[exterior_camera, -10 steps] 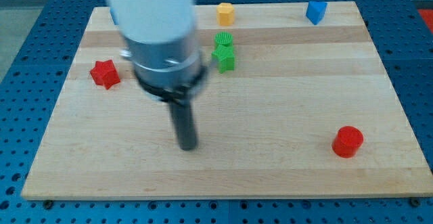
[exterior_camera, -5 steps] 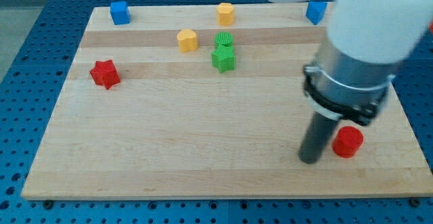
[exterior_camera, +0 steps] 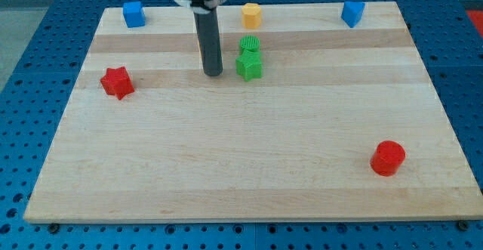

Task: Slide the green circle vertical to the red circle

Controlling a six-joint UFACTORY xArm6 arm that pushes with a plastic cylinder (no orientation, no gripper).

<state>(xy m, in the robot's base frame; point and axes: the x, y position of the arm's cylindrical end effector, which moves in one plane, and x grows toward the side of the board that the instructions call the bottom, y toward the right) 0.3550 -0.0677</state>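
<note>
The green circle (exterior_camera: pixel 250 44) sits toward the far side of the wooden board (exterior_camera: pixel 226 174), a little left of centre, touching the far edge of the green star (exterior_camera: pixel 249 66) that lies just nearer the view's bottom. My tip (exterior_camera: pixel 213 73) stands on the board just to the left of the green star, close beside it but with a narrow gap showing, and slightly nearer than the green circle; the dark rod rises straight from it toward the far edge. There is no hand or claw on this arm, only the bare rod, so nothing is grasped. A sliver of a yellow block (exterior_camera: pixel 200 44) shows behind the rod; its shape cannot be made out. A second yellow block (exterior_camera: pixel 251 13) lies at the far edge, just beyond the green circle. The red circle (exterior_camera: pixel 388 158) rests well apart, near and to the right. A red star (exterior_camera: pixel 117 81) is at the left, and two blue blocks sit at the far left (exterior_camera: pixel 133 13) and far right (exterior_camera: pixel 352 13) corners.
</note>
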